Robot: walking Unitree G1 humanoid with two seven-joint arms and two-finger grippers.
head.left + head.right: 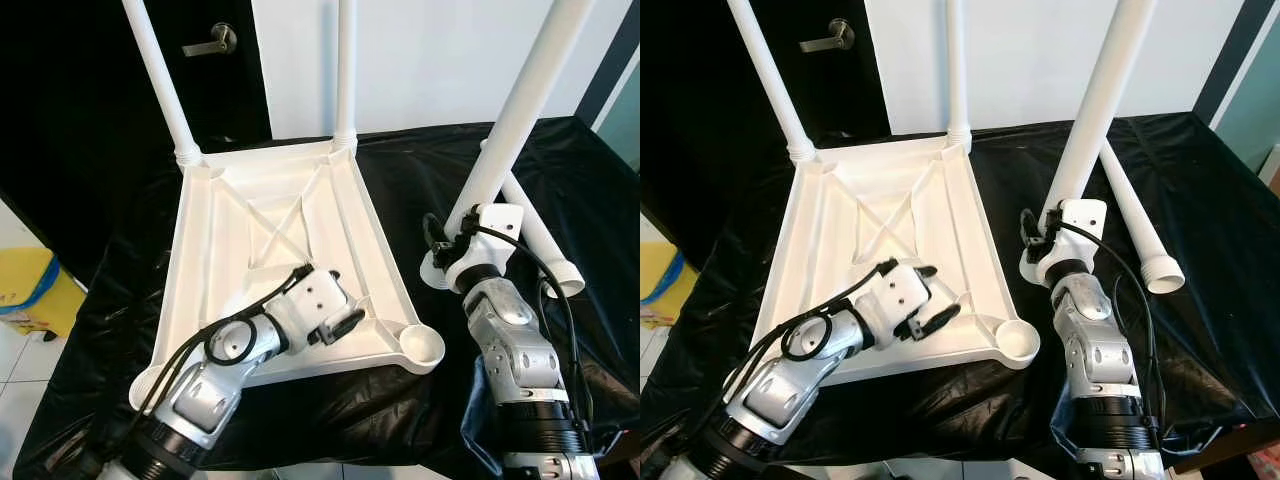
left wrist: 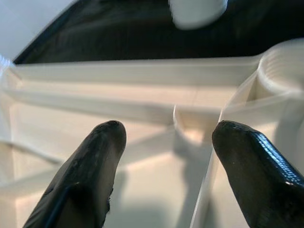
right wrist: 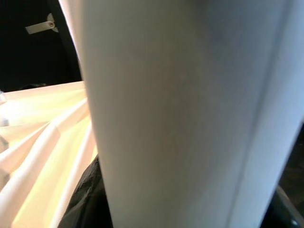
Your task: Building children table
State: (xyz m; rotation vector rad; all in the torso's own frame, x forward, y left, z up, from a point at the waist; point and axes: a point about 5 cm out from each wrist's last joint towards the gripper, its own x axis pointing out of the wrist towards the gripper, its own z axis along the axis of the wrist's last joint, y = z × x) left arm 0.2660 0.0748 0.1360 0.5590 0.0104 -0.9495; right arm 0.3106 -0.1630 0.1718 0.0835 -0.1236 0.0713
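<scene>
Left eye view: we see the white tabletop [image 1: 270, 270] lying upside down on a surface draped in black cloth [image 1: 420, 180], with two white legs [image 1: 160, 80] already standing upright in its far corner sockets. The left gripper [image 1: 335, 325] moves just inside the tabletop's near right rim, just beside the empty corner socket [image 1: 420, 345]. The right gripper [image 1: 445, 245] holds a third leg [image 1: 510, 130] tilted, its threaded foot near the cloth just right of the tabletop. A fourth leg [image 1: 540, 235] lies flat on the cloth behind it. A yellow bin [image 1: 30, 290] stands on the floor at far left.

Right eye view: we find the same layout; the dark door behind carries a metal handle [image 1: 830, 38], and the lying leg shows its open end [image 1: 1163, 276].

Left wrist view: the two black fingers [image 2: 90, 175] stand apart over the tabletop's ribbed underside, clamping nothing, with the round socket just past one fingertip.

Right wrist view: the held leg crosses the frame at close range; the fingers themselves are hidden, though the head views show them closed around it.
</scene>
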